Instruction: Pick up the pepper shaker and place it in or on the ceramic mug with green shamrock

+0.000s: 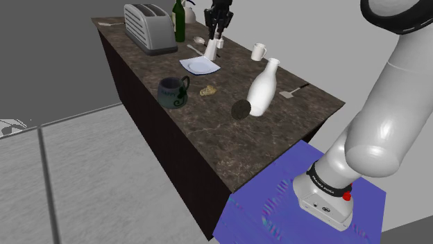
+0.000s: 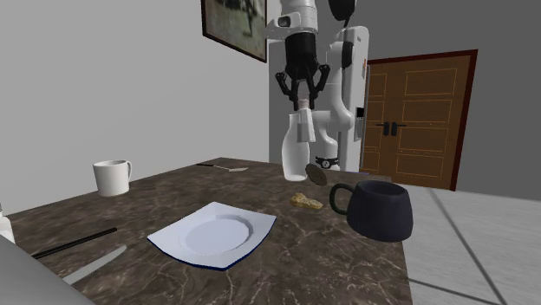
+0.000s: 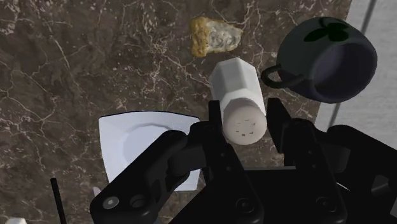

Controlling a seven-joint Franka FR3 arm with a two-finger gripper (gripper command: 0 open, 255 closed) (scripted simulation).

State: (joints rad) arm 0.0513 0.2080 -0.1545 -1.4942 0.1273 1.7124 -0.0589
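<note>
My black gripper (image 1: 217,38) is shut on a white pepper shaker (image 1: 211,50) and holds it in the air above the dark marble counter. In the wrist view the shaker (image 3: 236,89) sits clasped between the fingers (image 3: 280,122), its holed cap toward the camera, with the gripper (image 3: 245,124) around its top. The second exterior view has the shaker (image 2: 303,126) hanging upright under the gripper (image 2: 303,97). A dark mug with a green shamrock (image 1: 173,91) (image 2: 382,208) (image 3: 327,60) stands open side up on the counter, off to one side of the shaker.
A white square plate (image 1: 200,66) (image 2: 213,236) (image 3: 135,143) lies below the gripper. A food piece (image 3: 214,36) lies by the mug. A tall white bottle (image 1: 264,88), a toaster (image 1: 148,28), a green bottle (image 1: 179,21) and a small white mug (image 1: 259,50) also stand on the counter.
</note>
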